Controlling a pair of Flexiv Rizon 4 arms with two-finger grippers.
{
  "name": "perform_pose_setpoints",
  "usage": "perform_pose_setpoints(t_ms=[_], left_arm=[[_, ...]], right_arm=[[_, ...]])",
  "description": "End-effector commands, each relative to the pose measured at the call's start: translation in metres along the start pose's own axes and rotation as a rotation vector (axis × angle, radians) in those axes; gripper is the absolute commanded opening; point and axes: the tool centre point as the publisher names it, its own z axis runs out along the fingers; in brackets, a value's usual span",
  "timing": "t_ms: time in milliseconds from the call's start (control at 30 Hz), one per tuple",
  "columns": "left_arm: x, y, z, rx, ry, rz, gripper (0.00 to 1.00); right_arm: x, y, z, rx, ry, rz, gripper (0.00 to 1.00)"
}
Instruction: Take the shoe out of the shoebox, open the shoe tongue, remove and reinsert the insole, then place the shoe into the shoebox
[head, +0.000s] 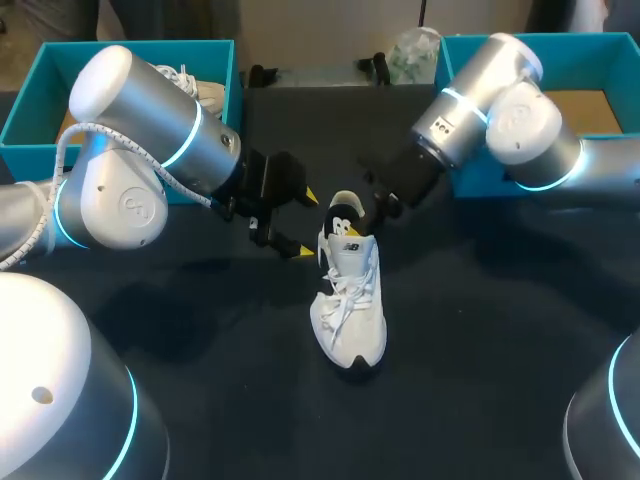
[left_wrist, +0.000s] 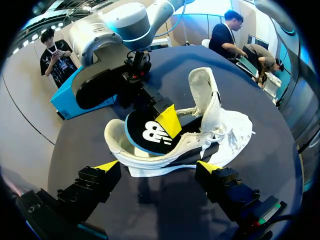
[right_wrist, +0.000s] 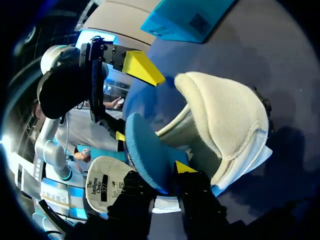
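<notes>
Pinching curved blue insole, perhaps foam: right gripper.

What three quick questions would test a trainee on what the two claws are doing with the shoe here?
1. True or false: the left claw grips the shoe.
2. What holds the insole? A) the left claw B) the right claw C) nothing
3. Fill in: the shoe stands on the ___.

Key:
1. False. It is open beside the heel, not touching the shoe.
2. B. It is shut on the insole, which sticks up out of the heel opening.
3. table.
</notes>
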Motion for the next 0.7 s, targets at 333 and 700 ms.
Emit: perform_pose_setpoints(t_ms=[333,700], left_arm=[[0.000,-0.001,0.000,-0.004,-0.001,0.000,1.00],[0.000,-0.001,0.000,-0.004,-0.001,0.000,1.00]], right_arm=[[0.000,0.017,-0.016,0.000,-0.047,-0.042,0.36],[-0.009,0.025,-0.019,0.024,-0.029,0.004,0.00]])
